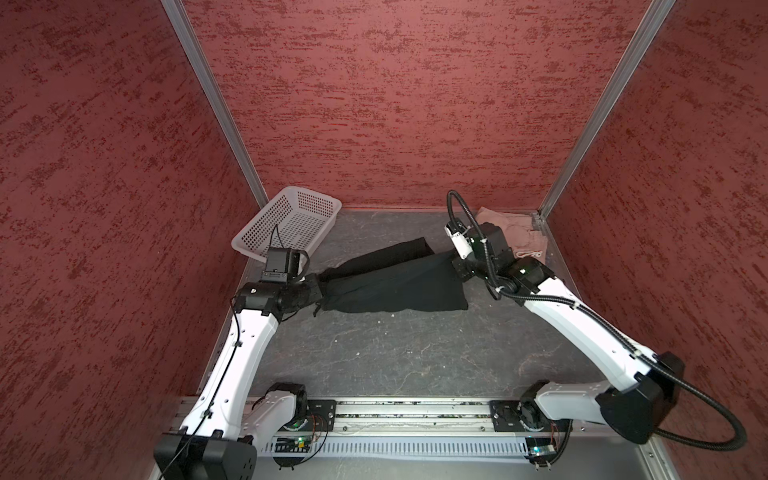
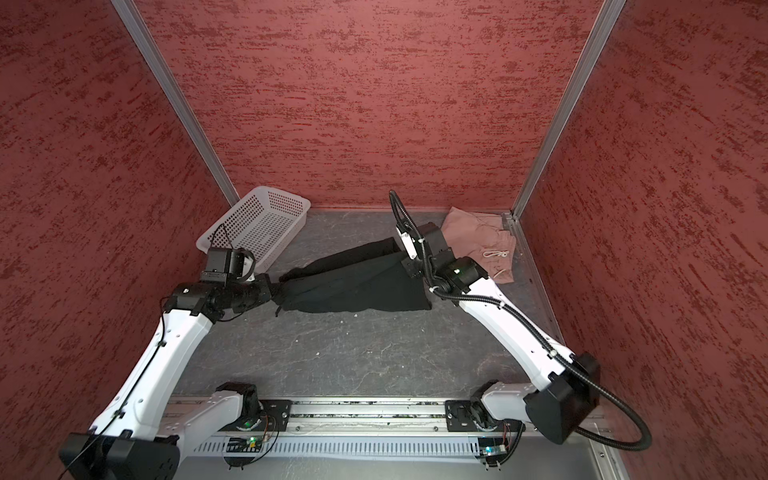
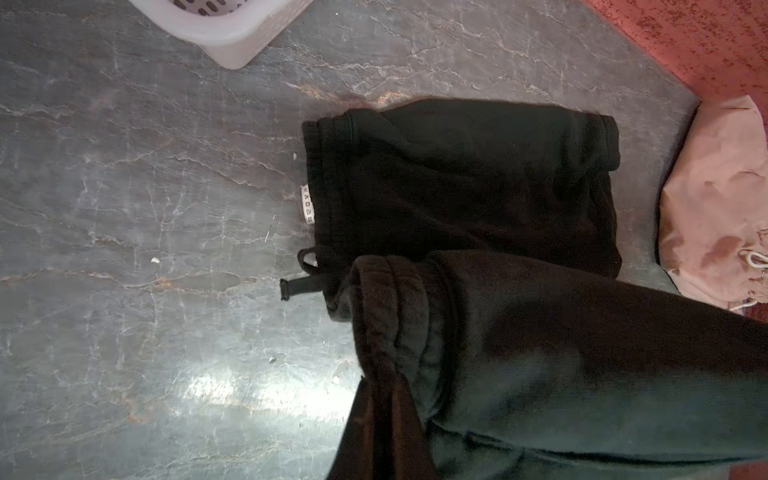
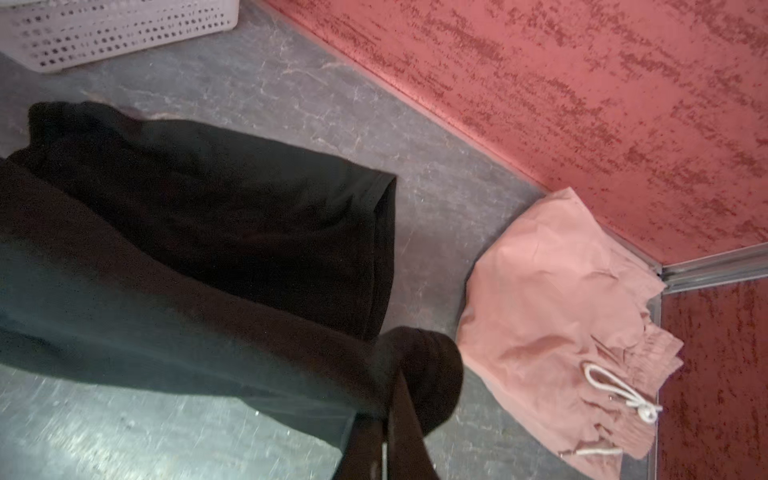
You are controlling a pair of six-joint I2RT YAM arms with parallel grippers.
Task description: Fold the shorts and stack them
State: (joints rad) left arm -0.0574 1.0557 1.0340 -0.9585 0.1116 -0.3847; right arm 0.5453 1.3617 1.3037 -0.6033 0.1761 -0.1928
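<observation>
Grey tabletop [image 1: 374, 365], black shorts [image 1: 395, 286] lengthwise left-right, waistband [image 1: 328, 291] leftward

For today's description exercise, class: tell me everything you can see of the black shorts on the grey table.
The black fleece-like cloth shorts lie on the grey marbled table. They have a gathered waistband, a small white label and a black drawstring. One half lies flat; the other hangs lifted between the left pincer, shut on the waistband end, and the right pincer, shut on the leg end.
</observation>
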